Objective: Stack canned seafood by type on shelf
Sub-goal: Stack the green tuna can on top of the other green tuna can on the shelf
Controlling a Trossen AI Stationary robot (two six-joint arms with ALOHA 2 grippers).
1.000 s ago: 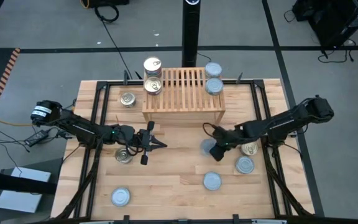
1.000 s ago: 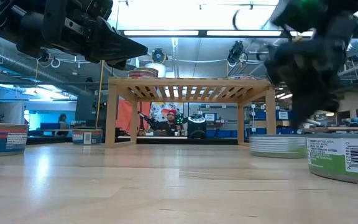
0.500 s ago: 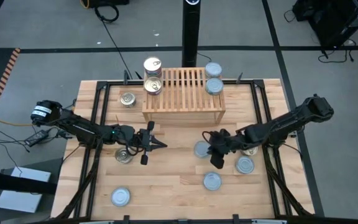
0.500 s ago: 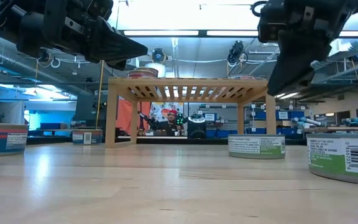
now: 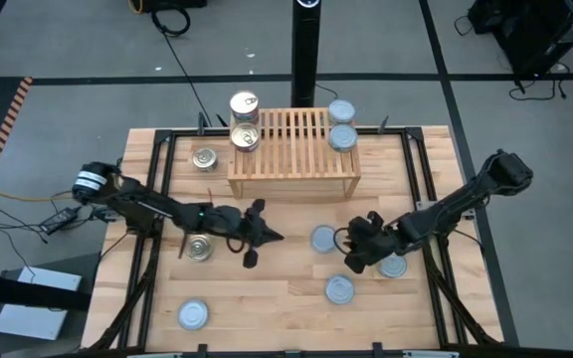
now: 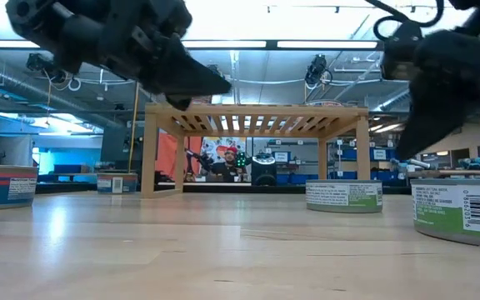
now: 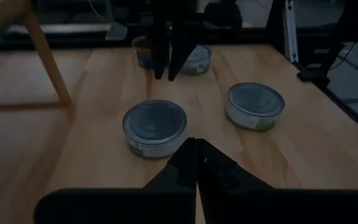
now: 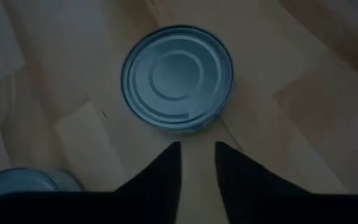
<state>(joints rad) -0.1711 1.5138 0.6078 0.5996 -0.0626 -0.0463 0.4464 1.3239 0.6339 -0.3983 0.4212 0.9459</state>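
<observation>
Right gripper [image 5: 350,261] is hanging low in the lower right of the high view with its fingers [image 8: 166,168] parted by a narrow gap and gripping nothing; in the right wrist view a blue-silver tin [image 8: 177,77] is lying just ahead of the tips. Left gripper [image 5: 263,237], at centre-left of the high view, is keeping its fingers pressed together on nothing. Further tins are lying around the lower part of the table [image 5: 267,298], and four are already sitting on the shelf [image 5: 292,149] at upper centre, gold-lidded ones at its left end and blue-silver ones at its right. Each tin is looking rigid, smooth-walled and probably dense for its size, so it is likely slippery; squeezing across the short side wall, fingers level, seems the safest hold.
</observation>
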